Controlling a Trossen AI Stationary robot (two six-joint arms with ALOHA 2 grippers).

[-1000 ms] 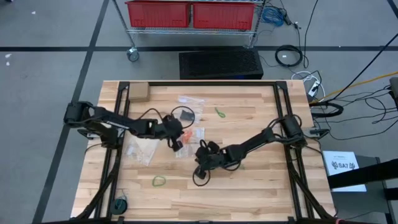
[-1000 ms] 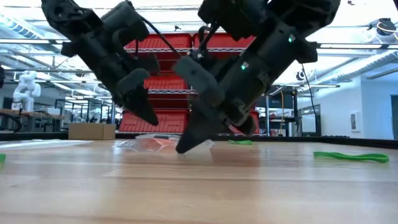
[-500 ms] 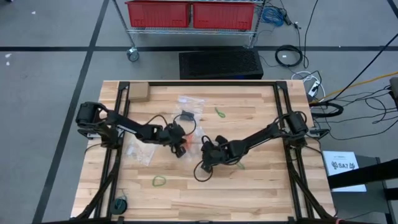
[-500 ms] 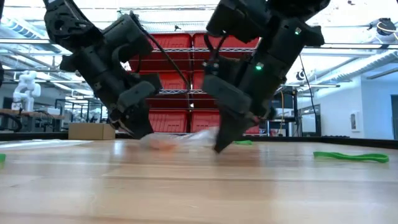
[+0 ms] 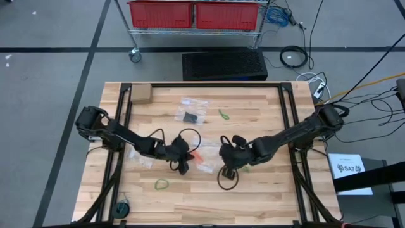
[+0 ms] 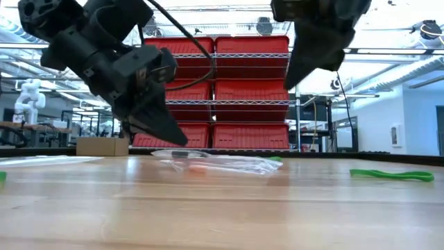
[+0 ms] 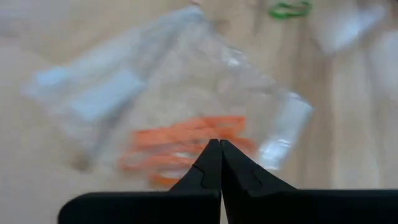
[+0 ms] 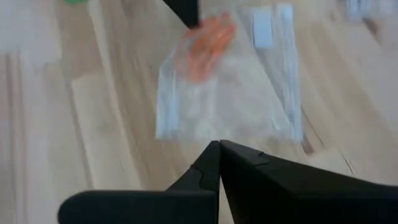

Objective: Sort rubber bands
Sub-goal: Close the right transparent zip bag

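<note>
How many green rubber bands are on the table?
3, maybe more hidden: green rubber band near the far edge, another at the near-left, and one beside the right arm.

The bench [image 5: 253, 190] is pale planked wood, matt; the zip bag [image 7: 186, 93] is clear, glossy plastic over orange rubber bands [image 7: 186, 134].

Even, bright overhead light falls on the pale wooden plank table [image 5: 253, 196], leaving only soft, faint shadows under the arms. In the low view, ceiling light strips glare white behind the dark arms, and the near tabletop is out of focus. Both wrist views are smeared; the clear plastic bag holding orange-red bands [image 7: 180, 106] looks blurred.
</note>
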